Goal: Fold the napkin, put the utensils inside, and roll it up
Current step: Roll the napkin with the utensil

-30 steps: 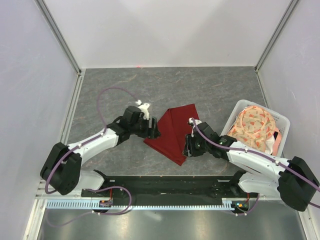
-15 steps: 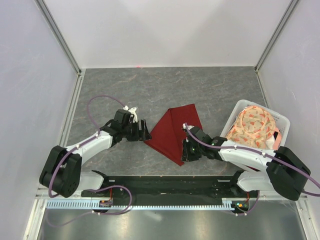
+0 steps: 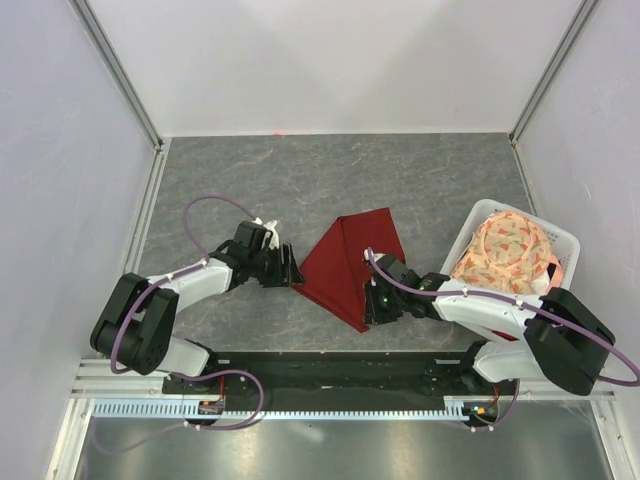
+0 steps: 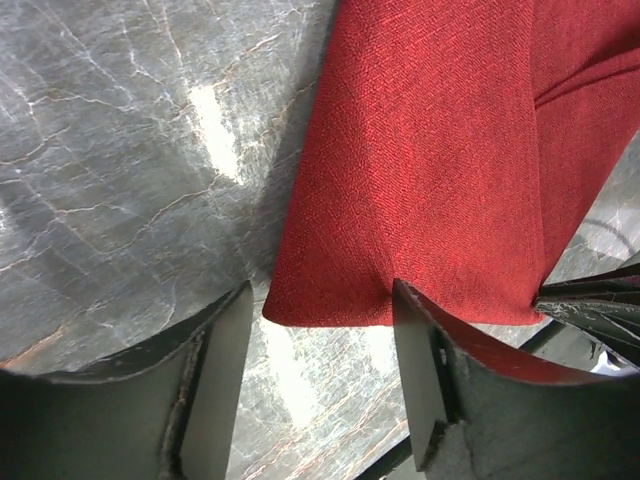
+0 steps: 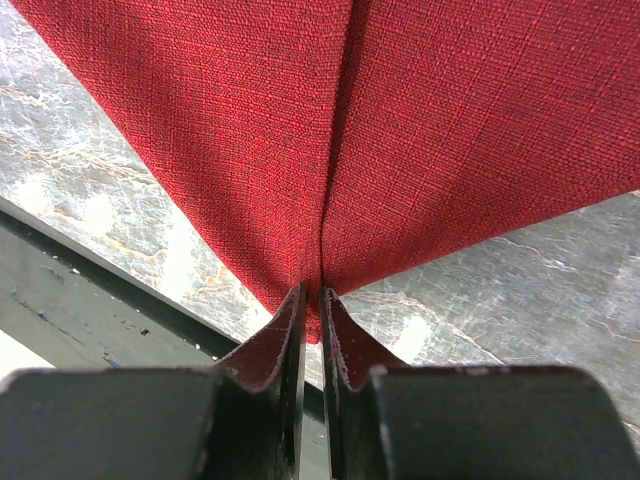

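Observation:
The burgundy napkin (image 3: 345, 262) lies folded on the grey table, mid-front. My right gripper (image 3: 368, 308) is shut on its near corner; the right wrist view shows the cloth (image 5: 330, 150) pinched between the two fingers (image 5: 310, 310). My left gripper (image 3: 291, 272) is open at the napkin's left corner, low to the table; in the left wrist view the cloth's edge (image 4: 420, 180) lies just ahead of the gap between the fingers (image 4: 320, 330), not gripped. The spoon is not in view.
A white basket (image 3: 562, 238) holding a peach floral cloth (image 3: 510, 255) stands at the right, close behind my right arm. Grey table (image 3: 330, 175) stretches to the back wall. A black rail (image 3: 330, 370) runs along the near edge.
My left gripper moved down to the napkin's left corner and began to close. My right gripper shifted slightly down and toward the near edge, holding the near corner.

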